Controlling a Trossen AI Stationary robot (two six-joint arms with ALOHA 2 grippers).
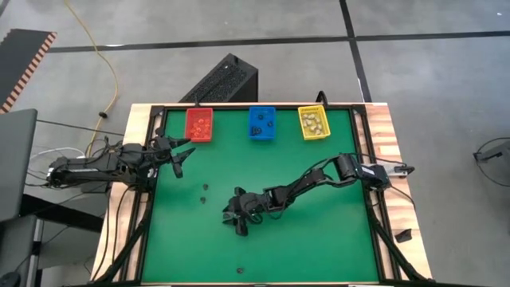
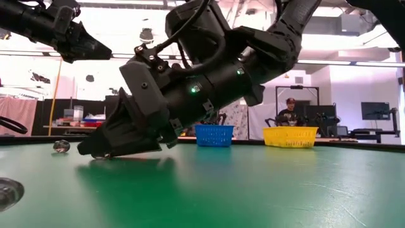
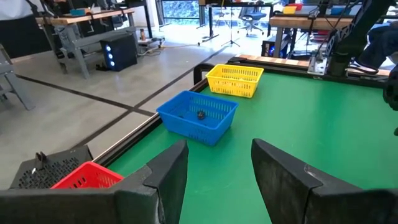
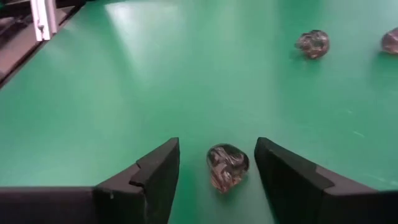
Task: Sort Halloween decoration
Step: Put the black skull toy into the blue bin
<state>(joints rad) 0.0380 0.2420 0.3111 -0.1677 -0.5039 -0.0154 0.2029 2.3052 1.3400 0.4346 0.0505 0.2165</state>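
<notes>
- Progress looks decent: the red plastic bin (image 1: 199, 124), blue plastic bin (image 1: 261, 123) and yellow plastic bin (image 1: 313, 122) each already have some trinkets in them.
- Right gripper (image 4: 216, 163) is down at the green table mat (image 1: 319, 231) with fingers spread wide, and a tiny dark glossy skull-like trinket (image 4: 227, 167) sits between them, not squeezed yet as far as I can see.
- Two more dark trinkets (image 4: 312, 43) lie ahead of those fingers, so I'd say a few pickups are left.
- Left gripper (image 3: 217, 171) hangs open near the red bin, holding nothing.
</notes>
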